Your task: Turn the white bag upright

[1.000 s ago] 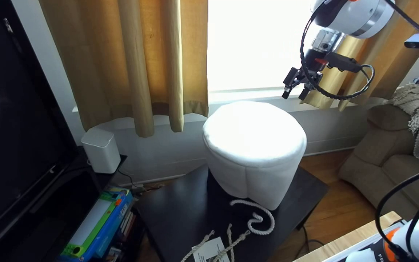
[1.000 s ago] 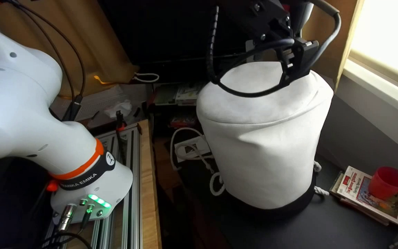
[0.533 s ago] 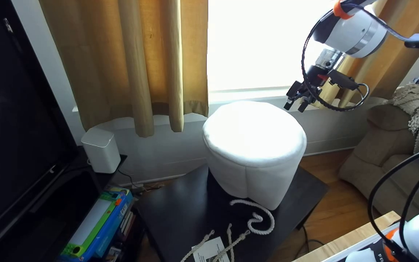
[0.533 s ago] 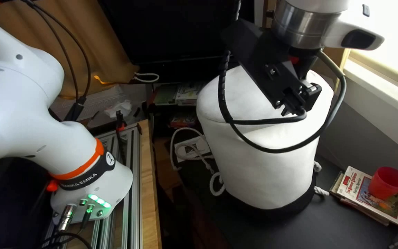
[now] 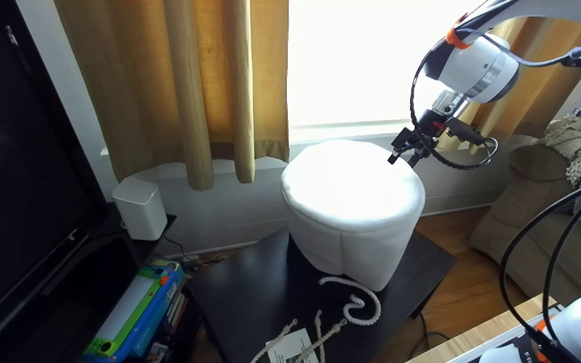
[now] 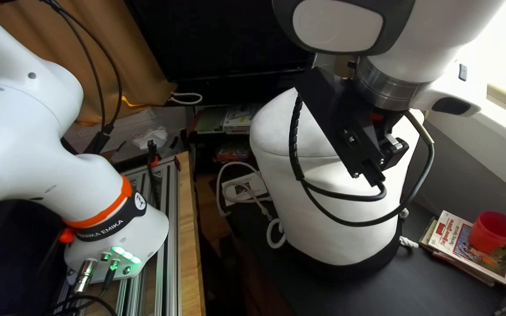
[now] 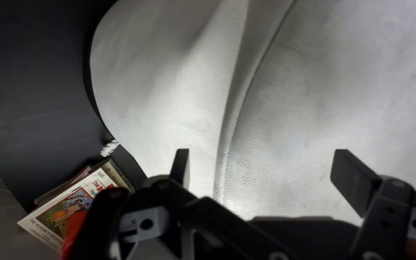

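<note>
Fingers (image 7: 352, 177) wide apart, lower vs b4, nr top edge of white bag (image 5: 353, 214).

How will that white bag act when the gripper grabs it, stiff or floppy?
The white bag will probably give: a fold dents its fabric beside the seam, though its wall stands tall. Pushed, it looks likelier to slide or tip than roll, standing on its black rim. Its cloth suggests low weight, though the inside is hidden.

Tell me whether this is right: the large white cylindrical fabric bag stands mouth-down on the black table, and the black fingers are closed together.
Wrong on the fingers: the wrist view shows them spread wide apart. The white bag does stand mouth-down on the black table.
</note>
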`<move>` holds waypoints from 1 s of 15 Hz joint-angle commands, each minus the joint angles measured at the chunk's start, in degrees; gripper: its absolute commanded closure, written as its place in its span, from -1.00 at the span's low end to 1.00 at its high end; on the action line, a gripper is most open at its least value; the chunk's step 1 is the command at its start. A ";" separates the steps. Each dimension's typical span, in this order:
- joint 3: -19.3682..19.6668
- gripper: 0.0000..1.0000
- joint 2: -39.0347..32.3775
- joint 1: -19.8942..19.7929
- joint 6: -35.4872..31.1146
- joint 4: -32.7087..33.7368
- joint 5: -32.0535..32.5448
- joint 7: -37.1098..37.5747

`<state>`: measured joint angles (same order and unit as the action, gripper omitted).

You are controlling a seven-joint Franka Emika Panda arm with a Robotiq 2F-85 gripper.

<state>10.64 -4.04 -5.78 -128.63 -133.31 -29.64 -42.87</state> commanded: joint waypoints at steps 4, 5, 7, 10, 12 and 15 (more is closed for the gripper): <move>-3.27 -0.84 -5.83 -2.55 -2.20 2.83 -9.59 -1.27; -3.60 -0.38 -6.60 -2.69 -2.78 3.25 -10.42 -0.66; -4.05 -0.30 -7.61 -2.98 -3.31 4.07 -11.06 -0.08; -4.14 0.22 -7.84 -2.54 -5.58 4.47 -8.40 4.40; -4.20 0.48 -6.90 -2.15 -6.37 4.62 -6.04 7.76; -4.15 0.89 -5.08 -1.36 -6.66 4.60 1.15 15.26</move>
<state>6.80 -11.18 -7.45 -134.16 -128.21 -35.15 -35.17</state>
